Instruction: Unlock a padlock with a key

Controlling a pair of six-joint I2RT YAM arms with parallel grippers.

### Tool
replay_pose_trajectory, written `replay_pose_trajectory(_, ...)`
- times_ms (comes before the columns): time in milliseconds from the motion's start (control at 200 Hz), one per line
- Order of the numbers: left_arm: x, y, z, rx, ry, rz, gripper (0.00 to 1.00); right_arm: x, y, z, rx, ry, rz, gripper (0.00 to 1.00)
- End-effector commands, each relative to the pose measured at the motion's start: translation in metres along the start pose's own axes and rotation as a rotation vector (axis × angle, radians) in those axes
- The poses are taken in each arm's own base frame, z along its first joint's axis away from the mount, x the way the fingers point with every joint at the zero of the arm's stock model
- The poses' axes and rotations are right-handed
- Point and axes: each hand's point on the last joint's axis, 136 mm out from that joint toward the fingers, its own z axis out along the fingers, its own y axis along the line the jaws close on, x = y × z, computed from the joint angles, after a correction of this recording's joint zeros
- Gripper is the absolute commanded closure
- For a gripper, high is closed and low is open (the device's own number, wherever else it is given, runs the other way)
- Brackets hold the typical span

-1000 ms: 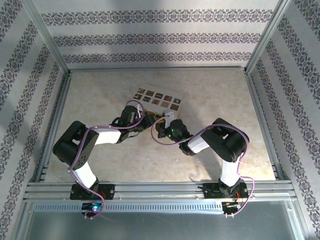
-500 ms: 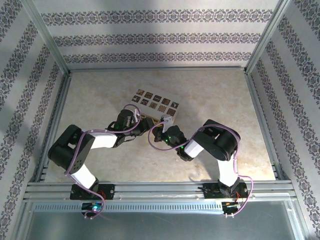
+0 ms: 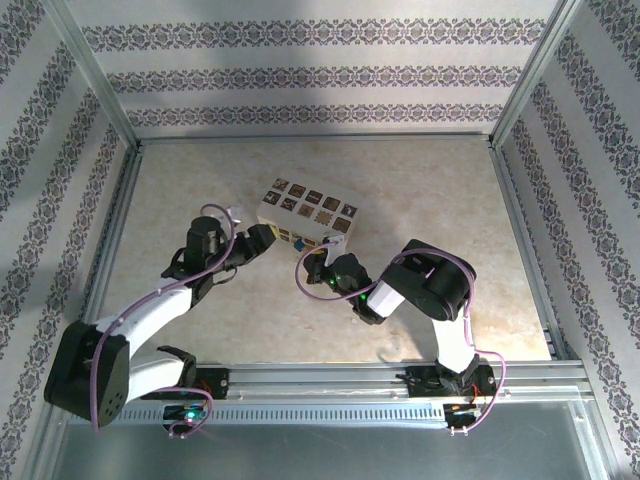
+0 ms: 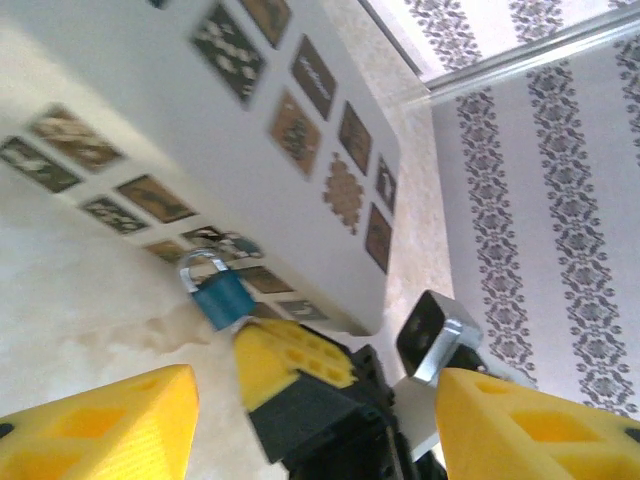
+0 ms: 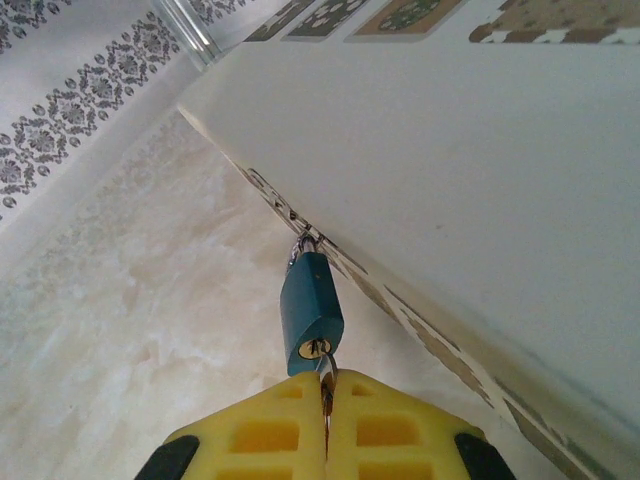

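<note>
— Where's the padlock [image 5: 310, 315]?
— On the counter [image 5: 120, 330], tight against the cream box [image 5: 470, 170]. My right jaws are clenched on the key [image 5: 325, 385], tip at its keyhole. And my left jaws are released, gaping wide beside the box.

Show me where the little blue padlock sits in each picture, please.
Top external: too small to pick out; look between the right gripper and the cream box.
Left wrist: padlock lower left of centre, beside the box.
Right wrist: centre, just above that gripper.
Shared landmark: the cream box with dark tiles.
</note>
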Motion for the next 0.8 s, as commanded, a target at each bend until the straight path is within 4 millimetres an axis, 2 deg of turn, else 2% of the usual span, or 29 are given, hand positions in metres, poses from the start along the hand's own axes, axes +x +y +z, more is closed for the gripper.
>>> replay_pose_trajectory(0, 0.011, 0.017, -0.012, -0.043, 0.034, -0.007, 0.35, -0.01, 0.017, -0.005, -0.039, -0.057, 0.066, 0.99)
replay_pose_trajectory(205, 0.012, 0.024, -0.019, -0.011, 0.021, -0.067, 0.35, -0.004, 0.02, -0.012, -0.016, -0.059, 0.165, 0.99)
replay_pose_trajectory(480, 0.02, 0.032, -0.015, 0.015, 0.035, -0.135, 0.38, 0.014, 0.018, -0.018, 0.004, -0.03, 0.287, 0.99)
replay_pose_trajectory(795, 0.029, 0.038, -0.006, 0.057, 0.059, -0.203, 0.43, 0.014, 0.024, -0.019, -0.011, -0.029, 0.331, 0.99)
